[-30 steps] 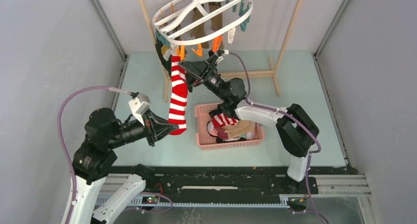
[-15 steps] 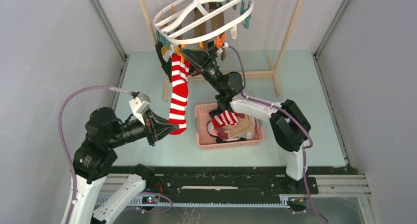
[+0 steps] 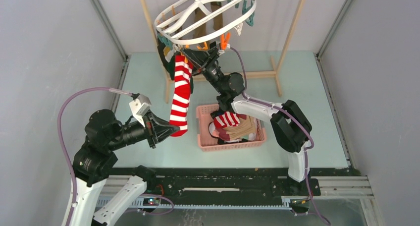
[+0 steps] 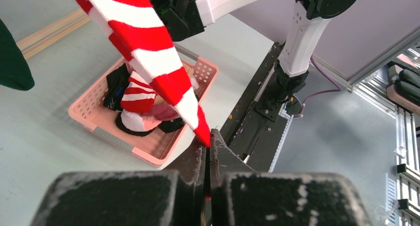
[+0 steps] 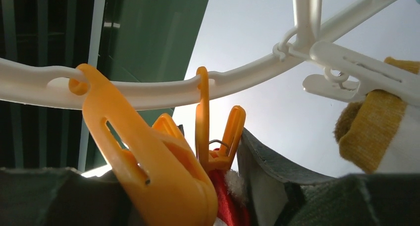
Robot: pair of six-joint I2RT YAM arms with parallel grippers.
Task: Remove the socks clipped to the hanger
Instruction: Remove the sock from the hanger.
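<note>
The white oval hanger (image 3: 205, 13) hangs at the top, and its ring also shows in the right wrist view (image 5: 148, 92). A red-and-white striped sock (image 3: 181, 94) hangs from an orange clothespin (image 5: 218, 137). My left gripper (image 3: 171, 131) is shut on the sock's toe (image 4: 200, 129). My right gripper (image 3: 190, 57) is open just under the hanger, its fingers (image 5: 267, 171) straddling that clothespin and the sock's cuff (image 5: 230, 206). A second orange clothespin (image 5: 148, 171) hangs close in front and hides the left finger. Tan-brown socks (image 3: 208, 23) and a dark green sock (image 3: 162, 52) stay clipped.
A pink basket (image 3: 204, 139) on the table holds several removed socks, and it also shows in the left wrist view (image 4: 99, 132). The light wooden rack frame (image 3: 287, 32) stands behind. A mustard sock (image 5: 376, 132) hangs in a white clip (image 5: 356, 75) on the right.
My right gripper has risen up to the orange clothespin under the hanger; the hanger has shifted slightly. My left gripper keeps its hold on the striped sock's toe.
</note>
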